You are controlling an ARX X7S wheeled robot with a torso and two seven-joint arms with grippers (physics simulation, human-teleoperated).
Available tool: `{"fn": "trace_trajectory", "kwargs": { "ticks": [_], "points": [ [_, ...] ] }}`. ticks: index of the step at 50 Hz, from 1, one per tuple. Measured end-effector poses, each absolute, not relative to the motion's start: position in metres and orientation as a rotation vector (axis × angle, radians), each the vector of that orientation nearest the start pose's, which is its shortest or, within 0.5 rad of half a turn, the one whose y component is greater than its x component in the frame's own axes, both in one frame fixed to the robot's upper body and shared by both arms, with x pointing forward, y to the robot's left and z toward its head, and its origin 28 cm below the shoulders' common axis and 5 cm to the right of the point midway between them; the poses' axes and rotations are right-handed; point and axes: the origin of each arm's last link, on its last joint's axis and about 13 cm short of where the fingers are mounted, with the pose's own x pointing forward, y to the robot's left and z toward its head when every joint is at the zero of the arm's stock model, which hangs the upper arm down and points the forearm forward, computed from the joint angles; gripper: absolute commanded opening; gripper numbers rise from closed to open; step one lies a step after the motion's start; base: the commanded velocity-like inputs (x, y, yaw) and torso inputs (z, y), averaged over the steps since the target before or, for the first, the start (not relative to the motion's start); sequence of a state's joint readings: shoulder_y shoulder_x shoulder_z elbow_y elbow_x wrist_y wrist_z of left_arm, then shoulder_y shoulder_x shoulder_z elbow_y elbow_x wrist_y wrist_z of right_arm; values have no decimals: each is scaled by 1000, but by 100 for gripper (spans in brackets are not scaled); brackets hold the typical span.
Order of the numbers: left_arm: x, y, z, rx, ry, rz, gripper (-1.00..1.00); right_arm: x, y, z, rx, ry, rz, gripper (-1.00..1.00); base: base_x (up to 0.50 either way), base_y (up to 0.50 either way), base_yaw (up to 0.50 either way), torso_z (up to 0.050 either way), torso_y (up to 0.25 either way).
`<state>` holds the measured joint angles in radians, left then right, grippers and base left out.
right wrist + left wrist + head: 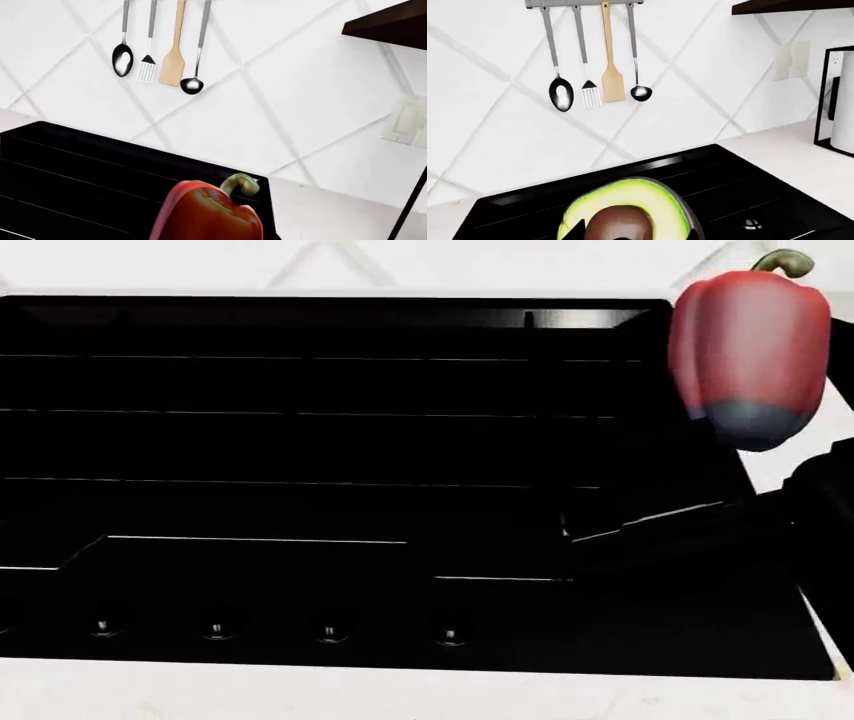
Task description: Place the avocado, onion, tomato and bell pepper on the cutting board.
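The bell pepper point(747, 355) is hanging at about two o'clock in the head view, over the far right corner of the black cooktop point(334, 440), and the right gripper seems to be clasping it low on its body, though its jaws are hidden. The halved avocado point(627, 212) is at the bottom centre of the left wrist view above the cooktop, apparently held likewise; cannot tell for sure. Both are looking light; I judge the pepper's waxy skin slippery and the avocado's flesh soft, so gripping across the firm skin suits best.

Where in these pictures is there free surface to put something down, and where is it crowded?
The black cooktop is bare from its back edge down to the knob row. White counter lies free between the cooktop and the appliance. It is crowded at the cooktop's right edge, around the bell pepper, and around the avocado.
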<state>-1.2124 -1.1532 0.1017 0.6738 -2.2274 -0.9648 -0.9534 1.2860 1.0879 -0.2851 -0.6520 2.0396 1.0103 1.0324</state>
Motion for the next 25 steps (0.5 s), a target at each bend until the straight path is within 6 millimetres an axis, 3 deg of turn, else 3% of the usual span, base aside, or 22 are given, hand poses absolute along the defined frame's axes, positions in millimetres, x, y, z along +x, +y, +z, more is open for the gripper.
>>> {"fn": "trace_trajectory", "kwargs": {
  "ticks": [25],
  "points": [
    [133,279,342,81,-78,-309,-100,159,-159,338,-195,-64,161,-100,0,-500,0,1,0]
  ]
}}
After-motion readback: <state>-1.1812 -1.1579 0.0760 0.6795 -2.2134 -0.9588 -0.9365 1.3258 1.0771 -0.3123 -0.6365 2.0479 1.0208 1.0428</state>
